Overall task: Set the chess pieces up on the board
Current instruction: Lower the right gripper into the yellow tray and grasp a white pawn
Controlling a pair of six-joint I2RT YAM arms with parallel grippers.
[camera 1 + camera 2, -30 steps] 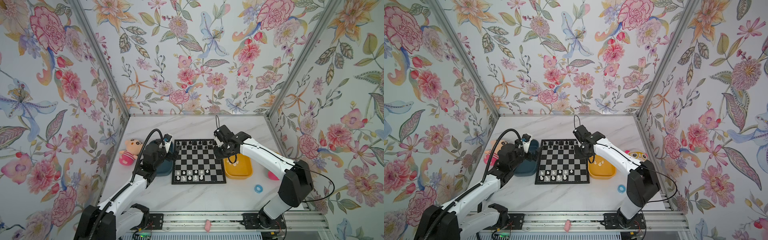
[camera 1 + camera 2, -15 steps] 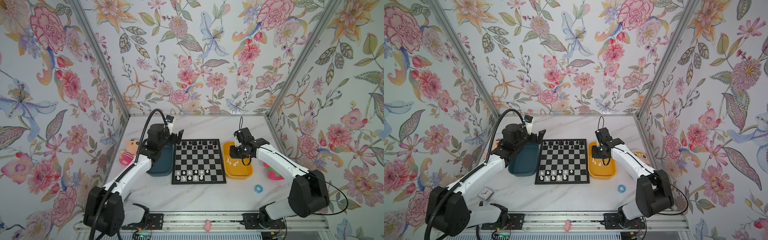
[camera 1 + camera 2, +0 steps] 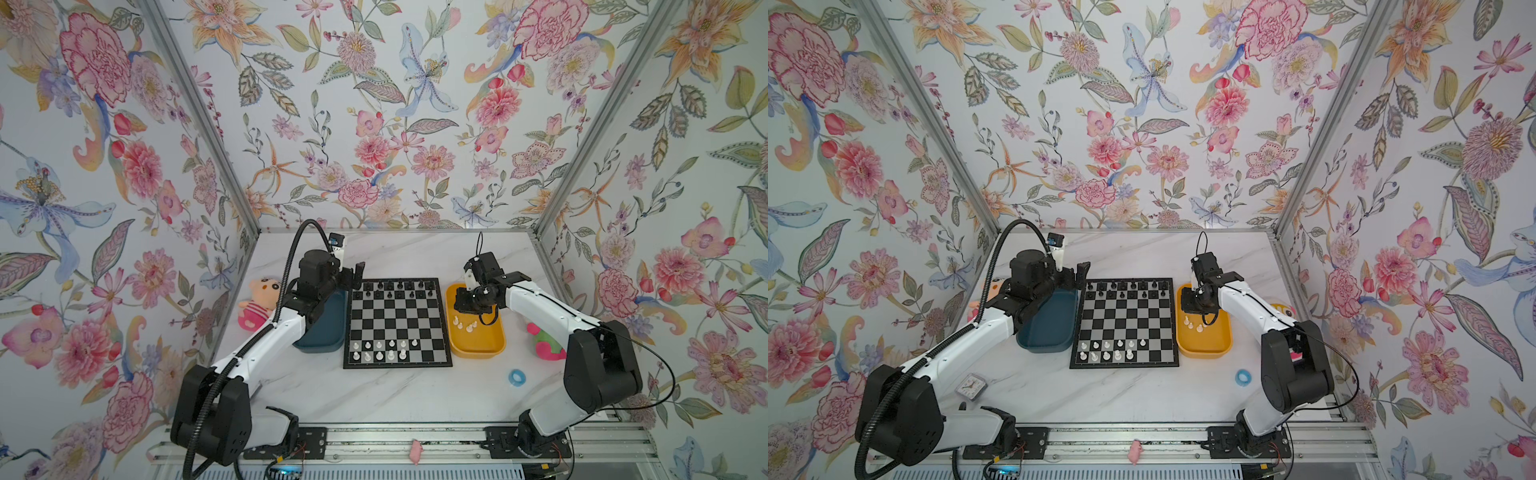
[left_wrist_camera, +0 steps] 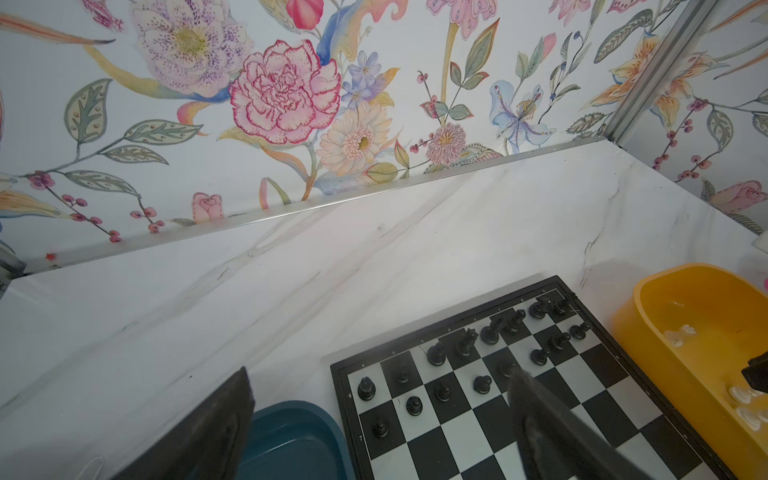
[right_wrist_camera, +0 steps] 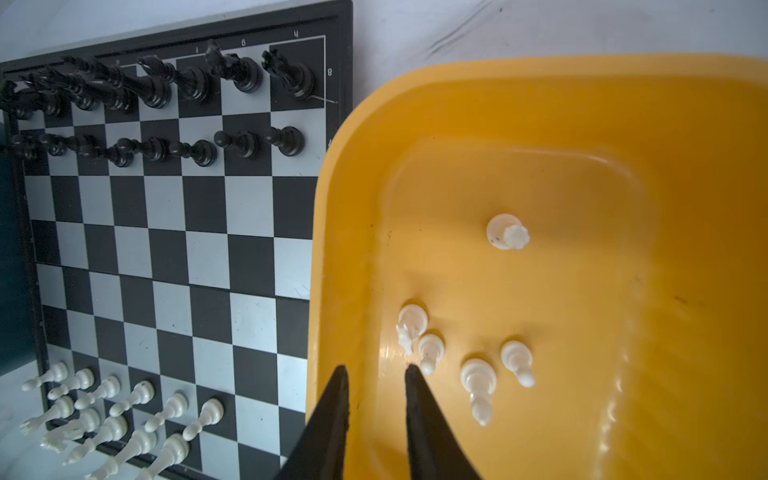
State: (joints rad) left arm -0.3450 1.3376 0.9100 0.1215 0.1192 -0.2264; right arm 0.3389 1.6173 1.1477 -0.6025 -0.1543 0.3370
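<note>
Top views: the right claw (image 3: 460,307), a second ago over the far corner of the board (image 3: 397,320), now hangs low over the yellow tray (image 3: 478,347). The left claw (image 3: 357,277) has risen to the far end of the teal tray (image 3: 328,332). White pieces (image 3: 380,350) fill part of the board's two near rows. Left wrist view: the left claw (image 4: 380,374) gapes wide and empty, above the black pieces (image 4: 465,345). Right wrist view: the right claw (image 5: 376,370) is narrow and empty, just beside five white pieces (image 5: 478,378) in the yellow tray. Marble table (image 3: 1100,395), floral walls (image 3: 1142,124).

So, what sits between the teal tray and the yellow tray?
The board, black chessmen on its far rows, white chess pieces on its near rows; both top views show it.
</note>
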